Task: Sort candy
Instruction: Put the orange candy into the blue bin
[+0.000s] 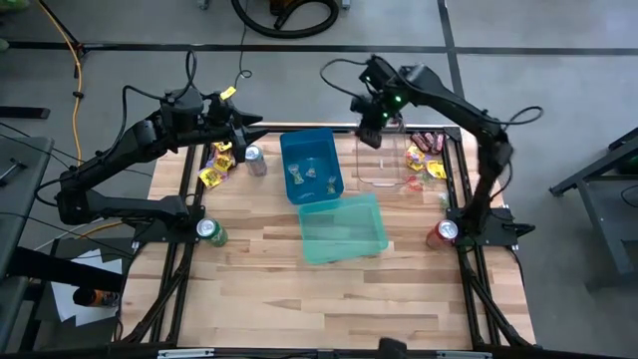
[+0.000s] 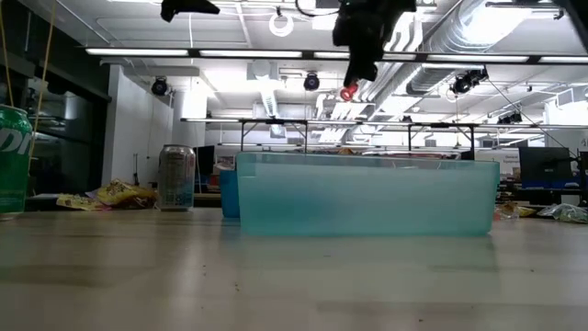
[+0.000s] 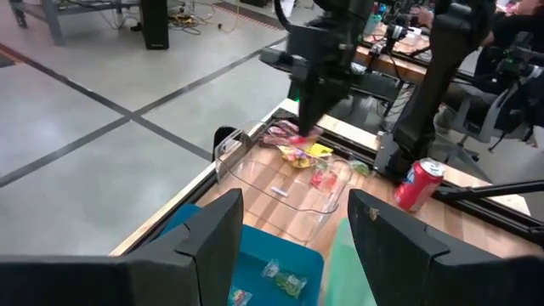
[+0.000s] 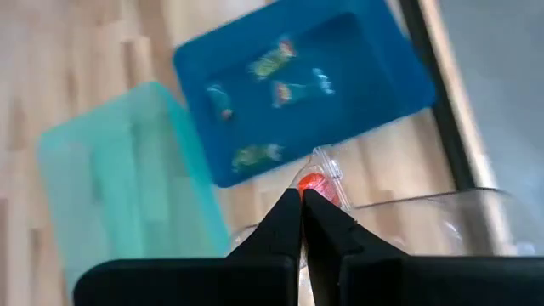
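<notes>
My right gripper hangs high over the far left corner of the clear bin, shut on a small red candy in clear wrap. The candy also shows in the low view as a red candy under the fingers. My left gripper is open and holds nothing, raised near the table's far left edge, beyond a pile of yellow packets. Several wrapped candies lie in the blue bin. More candy lies on the table right of the clear bin. My right gripper pinches the red candy's clear wrapper between its two fingertips, coming from above and pointing down. The candy is lifted clear and sticks out just past the fingertips, high above the bins.
A teal bin stands near the table's middle, in front of the blue one. A silver can stands by the left candy pile, a green can at the left edge, a red can at the right edge. Bare wood lies toward the near edge.
</notes>
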`<move>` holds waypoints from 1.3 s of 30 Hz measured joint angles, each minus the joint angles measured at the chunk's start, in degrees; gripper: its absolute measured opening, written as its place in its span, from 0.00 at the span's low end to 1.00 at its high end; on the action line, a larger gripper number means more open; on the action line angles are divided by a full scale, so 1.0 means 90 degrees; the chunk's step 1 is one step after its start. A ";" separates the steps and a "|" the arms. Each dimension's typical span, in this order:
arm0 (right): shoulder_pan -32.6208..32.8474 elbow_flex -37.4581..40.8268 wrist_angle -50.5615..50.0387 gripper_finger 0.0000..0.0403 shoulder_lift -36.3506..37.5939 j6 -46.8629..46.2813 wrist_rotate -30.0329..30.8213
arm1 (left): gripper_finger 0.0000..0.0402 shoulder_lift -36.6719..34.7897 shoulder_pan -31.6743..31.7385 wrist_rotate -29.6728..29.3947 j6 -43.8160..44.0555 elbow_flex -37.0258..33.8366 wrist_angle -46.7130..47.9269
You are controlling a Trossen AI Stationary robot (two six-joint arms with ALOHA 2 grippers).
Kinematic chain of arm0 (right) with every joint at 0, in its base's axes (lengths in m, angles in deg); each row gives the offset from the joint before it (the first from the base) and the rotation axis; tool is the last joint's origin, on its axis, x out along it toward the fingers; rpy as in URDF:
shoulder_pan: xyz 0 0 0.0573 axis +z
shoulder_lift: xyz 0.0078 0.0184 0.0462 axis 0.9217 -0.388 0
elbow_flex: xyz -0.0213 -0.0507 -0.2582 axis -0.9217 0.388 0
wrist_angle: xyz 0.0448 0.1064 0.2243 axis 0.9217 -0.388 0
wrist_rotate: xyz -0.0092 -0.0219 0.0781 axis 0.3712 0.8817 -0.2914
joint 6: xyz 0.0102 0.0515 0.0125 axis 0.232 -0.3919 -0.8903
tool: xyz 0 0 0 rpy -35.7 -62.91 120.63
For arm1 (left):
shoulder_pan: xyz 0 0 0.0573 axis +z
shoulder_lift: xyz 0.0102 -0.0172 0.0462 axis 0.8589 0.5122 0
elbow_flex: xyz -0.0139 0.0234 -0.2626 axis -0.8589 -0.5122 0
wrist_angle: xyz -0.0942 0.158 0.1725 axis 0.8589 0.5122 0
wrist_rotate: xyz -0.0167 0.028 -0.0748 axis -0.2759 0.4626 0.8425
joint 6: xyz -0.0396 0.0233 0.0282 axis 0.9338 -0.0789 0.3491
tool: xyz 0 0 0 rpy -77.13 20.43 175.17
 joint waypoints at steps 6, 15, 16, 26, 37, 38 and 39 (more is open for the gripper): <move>0.0228 0.2996 0.2524 0.00 0.1958 -0.1297 -0.0299 | 0.50 -0.0002 0.0000 0.0045 -0.0128 -0.0131 -0.0358; 0.1294 0.5863 0.8213 0.00 0.3115 -0.3242 -0.0079 | 0.50 0.0050 0.0002 0.0526 0.0368 -0.1584 -0.3072; 0.1405 0.5887 0.8620 0.00 0.2988 -0.3257 -0.0009 | 0.50 0.0067 0.0001 0.0589 0.0517 -0.1747 -0.3318; 0.1737 0.5354 0.9030 0.00 0.2000 -0.2774 0.0100 | 0.50 0.0100 -0.0168 0.0834 0.1515 -0.2455 -0.4182; 0.1838 0.5337 0.8924 0.00 0.1440 -0.2972 0.1543 | 0.50 0.0100 -0.0303 0.0788 0.1653 -0.2455 -0.4238; 0.1841 0.5337 0.8899 0.00 0.1329 -0.3059 0.1613 | 0.50 0.0100 -0.0301 0.0786 0.1678 -0.2455 -0.4235; 0.1841 0.5337 0.8894 0.00 0.1201 -0.3115 0.1649 | 0.50 0.0100 -0.0301 0.0785 0.1680 -0.2455 -0.4235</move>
